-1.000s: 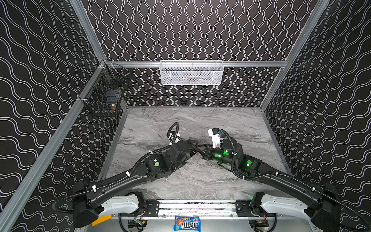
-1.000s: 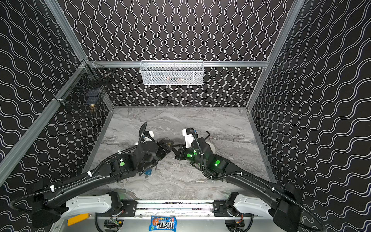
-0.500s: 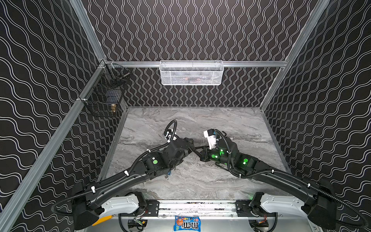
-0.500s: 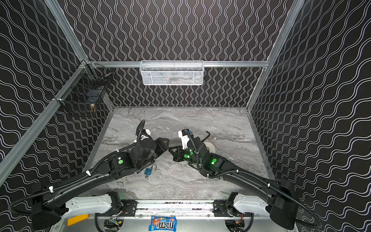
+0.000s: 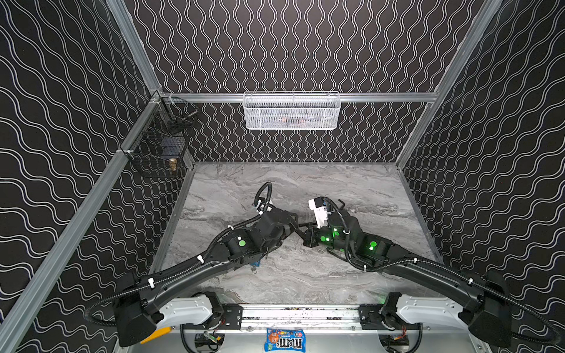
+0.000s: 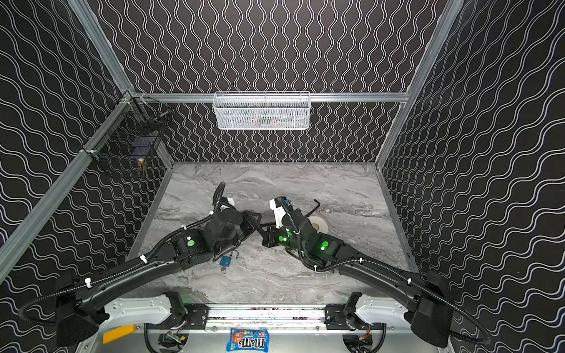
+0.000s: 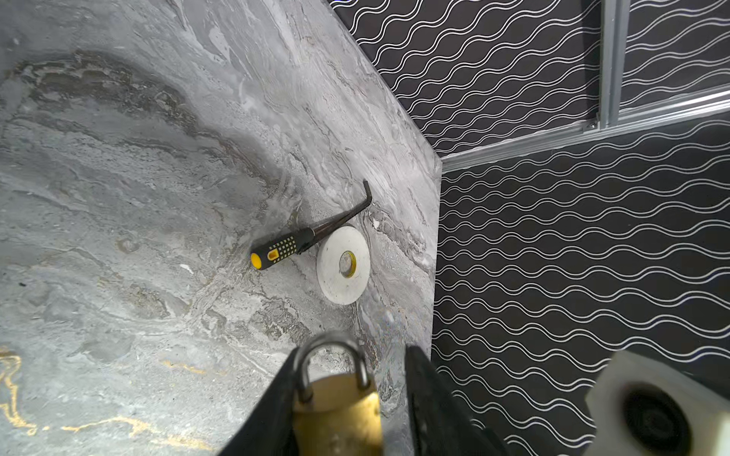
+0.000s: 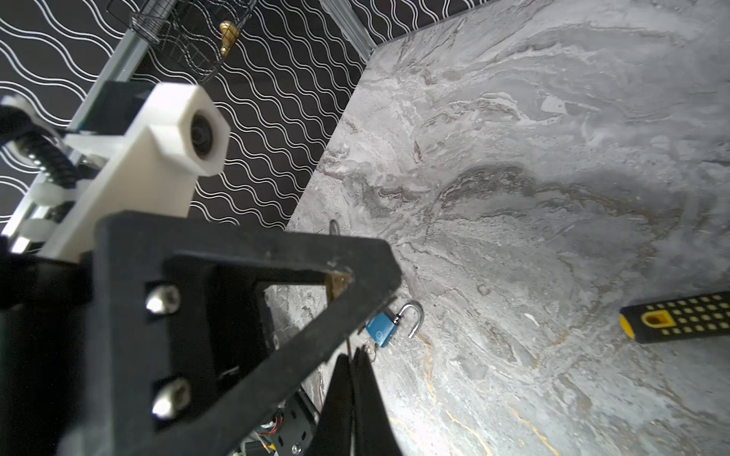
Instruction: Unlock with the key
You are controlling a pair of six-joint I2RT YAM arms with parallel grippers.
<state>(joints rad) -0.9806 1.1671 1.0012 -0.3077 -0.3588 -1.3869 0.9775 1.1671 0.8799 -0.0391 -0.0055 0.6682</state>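
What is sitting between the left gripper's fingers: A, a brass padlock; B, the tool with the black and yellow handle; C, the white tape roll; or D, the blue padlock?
A: the left wrist view shows a brass padlock with a silver shackle between the fingers of the left gripper, while the blue padlock lies on the table.

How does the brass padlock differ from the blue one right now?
The brass padlock has its shackle closed; the blue padlock has its shackle swung open. The brass padlock sits between the left gripper's fingers; the blue padlock lies on the table. Both have silver shackles.
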